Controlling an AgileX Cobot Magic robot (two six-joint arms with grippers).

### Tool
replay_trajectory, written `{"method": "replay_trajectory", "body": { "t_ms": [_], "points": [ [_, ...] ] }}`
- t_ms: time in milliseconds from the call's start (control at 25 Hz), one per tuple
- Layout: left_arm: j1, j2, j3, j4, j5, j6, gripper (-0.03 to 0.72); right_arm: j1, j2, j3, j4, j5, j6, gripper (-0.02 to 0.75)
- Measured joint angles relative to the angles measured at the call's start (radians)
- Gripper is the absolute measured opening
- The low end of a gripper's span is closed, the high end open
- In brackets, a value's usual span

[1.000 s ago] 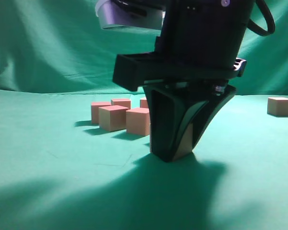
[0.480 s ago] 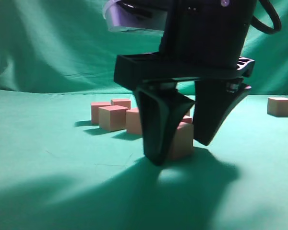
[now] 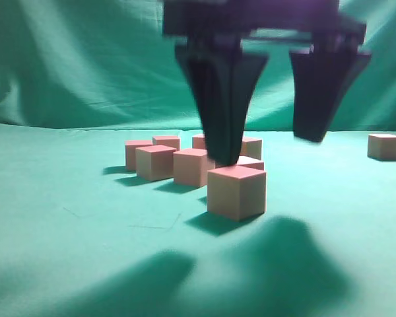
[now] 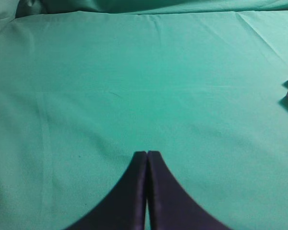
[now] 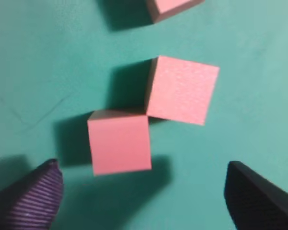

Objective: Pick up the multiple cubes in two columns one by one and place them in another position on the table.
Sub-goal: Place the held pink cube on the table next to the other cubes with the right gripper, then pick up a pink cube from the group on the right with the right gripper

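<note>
on the green table (image 3: 66,251), the nearest cube (image 3: 236,191) sits free under the right gripper (image 3: 269,148), whose jaws stand wide apart above it and hold nothing. it probably handles light, stiff and matte (little slip), best pinched on two opposite flat sides. more cubes (image 3: 164,160) cluster just behind. the left gripper (image 4: 147,154) hangs pressed together, empty.

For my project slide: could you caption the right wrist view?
Open right gripper hovers above two salmon-pink matte cubes resting corner to corner on green cloth table.
</note>
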Motion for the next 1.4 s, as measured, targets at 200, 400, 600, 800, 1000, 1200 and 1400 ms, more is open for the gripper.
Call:
{"method": "replay_trajectory", "body": {
  "t_ms": [200, 400, 600, 800, 1000, 1200, 1400],
  "points": [
    [0.000, 0.000, 0.000, 0.000, 0.000, 0.000, 0.000, -0.004, -0.092, -0.091, -0.038, 0.203, 0.000, 0.619],
    [0.000, 0.000, 0.000, 0.000, 0.000, 0.000, 0.000, -0.048, -0.184, -0.152, -0.139, 0.342, 0.000, 0.577],
    [0.000, 0.000, 0.000, 0.000, 0.000, 0.000, 0.000, -0.209, -0.238, -0.152, -0.179, 0.359, 0.000, 0.577],
    [0.000, 0.000, 0.000, 0.000, 0.000, 0.000, 0.000, -0.445, -0.243, -0.152, -0.166, 0.317, 0.000, 0.533],
    [0.000, 0.000, 0.000, 0.000, 0.000, 0.000, 0.000, -0.648, -0.193, -0.152, -0.067, 0.193, 0.000, 0.533],
    [0.000, 0.000, 0.000, 0.000, 0.000, 0.000, 0.000, -0.706, -0.080, -0.152, -0.038, 0.070, -0.005, 0.533],
    [0.000, 0.000, 0.000, 0.000, 0.000, 0.000, 0.000, -0.706, 0.037, -0.189, -0.036, -0.046, -0.039, 0.533]
  ]
}}
